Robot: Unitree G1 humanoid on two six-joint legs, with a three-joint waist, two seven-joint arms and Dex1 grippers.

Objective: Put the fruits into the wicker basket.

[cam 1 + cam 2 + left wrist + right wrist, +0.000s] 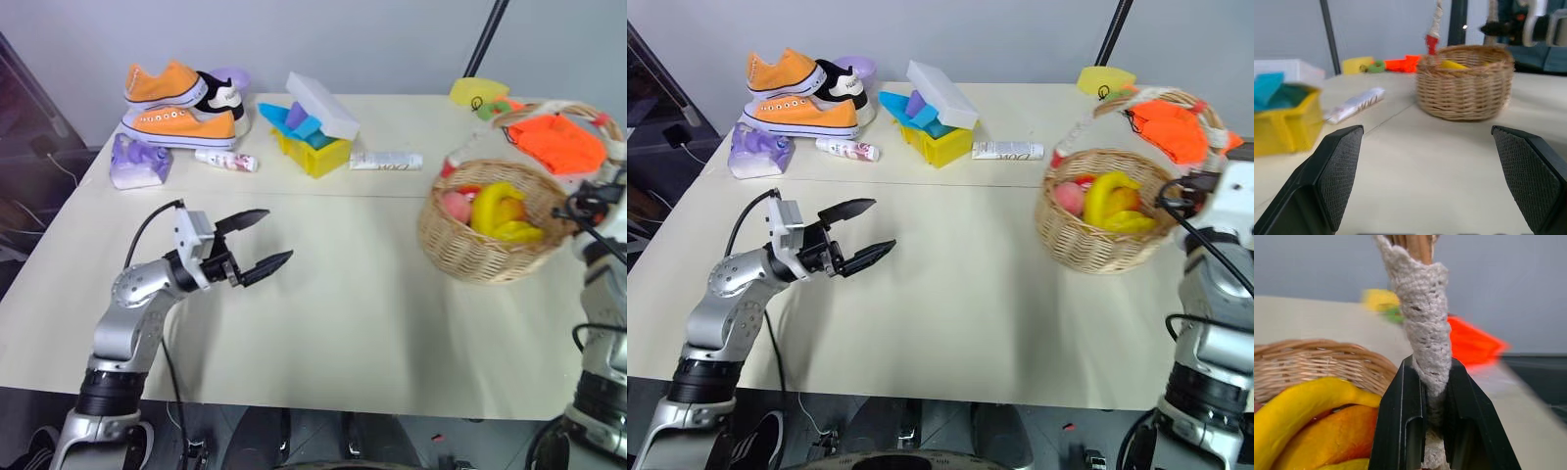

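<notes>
The wicker basket (468,257) stands on the table at the right. Inside it lie a yellow banana (500,208), a pink-red peach (454,206) and an orange-yellow mango (1327,440). In the right wrist view my right gripper (1432,369) is shut on the white-wrapped foot of the basket's handle (1422,298), just above the rim. My left gripper (278,235) hovers open over the left half of the table, pointing toward the basket, with nothing between its fingers (1339,166).
Along the back of the table stand orange sneakers (176,108), a purple packet (140,162), a small bottle (225,160), a yellow box of blocks (313,147) and a white tube (385,161). An orange cloth (556,142) lies behind the basket.
</notes>
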